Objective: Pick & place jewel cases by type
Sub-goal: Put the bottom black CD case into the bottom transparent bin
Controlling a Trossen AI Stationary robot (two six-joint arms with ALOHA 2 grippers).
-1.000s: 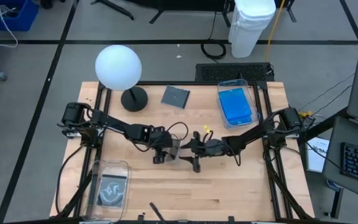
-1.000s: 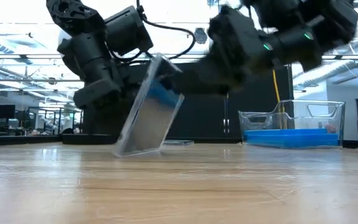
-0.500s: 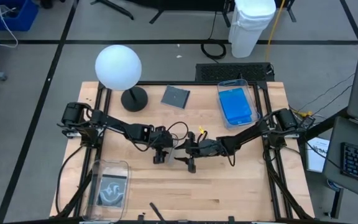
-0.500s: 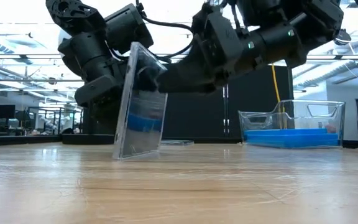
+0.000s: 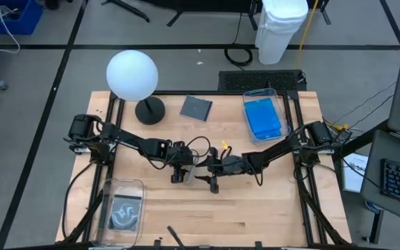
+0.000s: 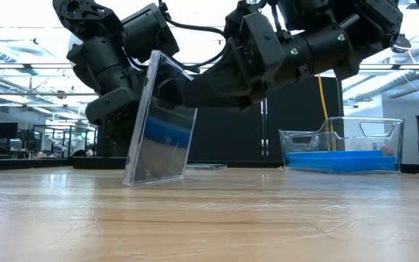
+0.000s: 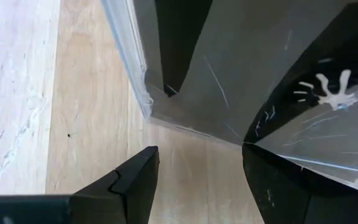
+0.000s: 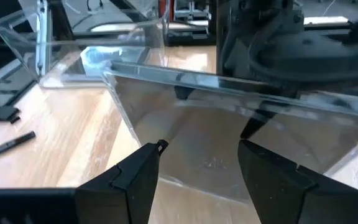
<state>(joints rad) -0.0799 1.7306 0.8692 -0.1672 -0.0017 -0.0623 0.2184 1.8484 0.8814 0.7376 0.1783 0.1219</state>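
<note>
In the high view, your left gripper (image 5: 180,169) and right gripper (image 5: 212,177) meet at the centre of the frame over a clear jewel case with a grey and black insert (image 5: 198,169); a dark grey square case (image 5: 196,107) lies flat near the upper middle, the clear plastic bin of blue cases (image 5: 264,115) sits at upper right, and a second clear bin holding a dark case (image 5: 121,205) at lower left. In the low view, left of centre, the clear case (image 6: 160,120) stands on edge on the wooden table (image 6: 209,218), nearly upright and propped between both grippers. In the left wrist view, your fingers (image 7: 135,180) stand apart with the case's wall beyond them. In the right wrist view, the fingers (image 8: 138,174) are likewise apart, in front of the case's broad face without clamping it. You seem mid-pickup: next, close one gripper on the upright edge, then carry it to the lower-left bin.
</note>
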